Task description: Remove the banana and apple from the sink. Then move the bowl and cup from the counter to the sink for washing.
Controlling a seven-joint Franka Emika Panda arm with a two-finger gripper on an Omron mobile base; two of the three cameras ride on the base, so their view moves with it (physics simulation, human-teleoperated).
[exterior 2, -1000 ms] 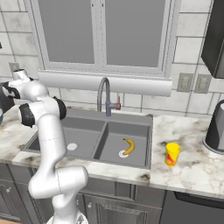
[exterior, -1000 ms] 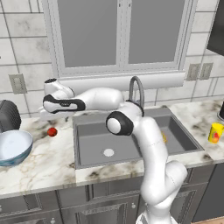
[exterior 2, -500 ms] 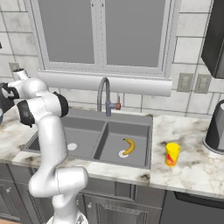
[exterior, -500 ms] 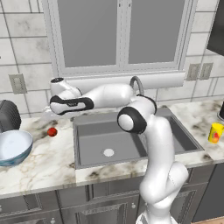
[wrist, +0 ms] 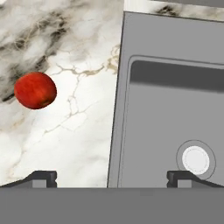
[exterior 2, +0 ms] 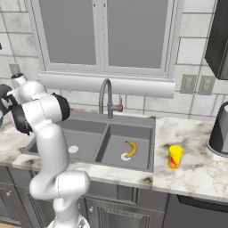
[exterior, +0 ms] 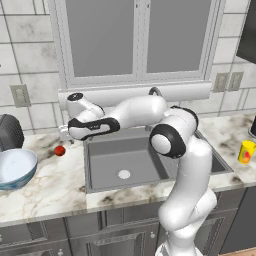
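Note:
The small red apple (exterior: 59, 150) lies on the white marble counter (exterior: 45, 192) just left of the sink (exterior: 131, 156). My gripper (exterior: 64, 133) hovers above and slightly right of it, open and empty. In the hand view the apple (wrist: 35, 90) lies at the upper left, apart from my open gripper (wrist: 111, 177), whose tips straddle the sink's left rim (wrist: 119, 109). The banana (exterior 2: 130, 148) lies in the sink's right basin (exterior 2: 133, 133). The wide pale-blue bowl (exterior: 15, 167) stands at the counter's far left. The yellow cup (exterior: 245, 151) (exterior 2: 174, 156) stands on the counter right of the sink.
A curved grey faucet (exterior 2: 106, 95) rises behind the sink. A dark round appliance (exterior: 7, 132) stands behind the bowl, and a dark kettle (exterior 2: 220, 129) at the far right. The left basin holds only its white drain (exterior: 124, 174).
The hand has drifted a little right and down, toward the sink's left rim, with the elbow swinging right. The gripper stays open and the apple rests on the counter.

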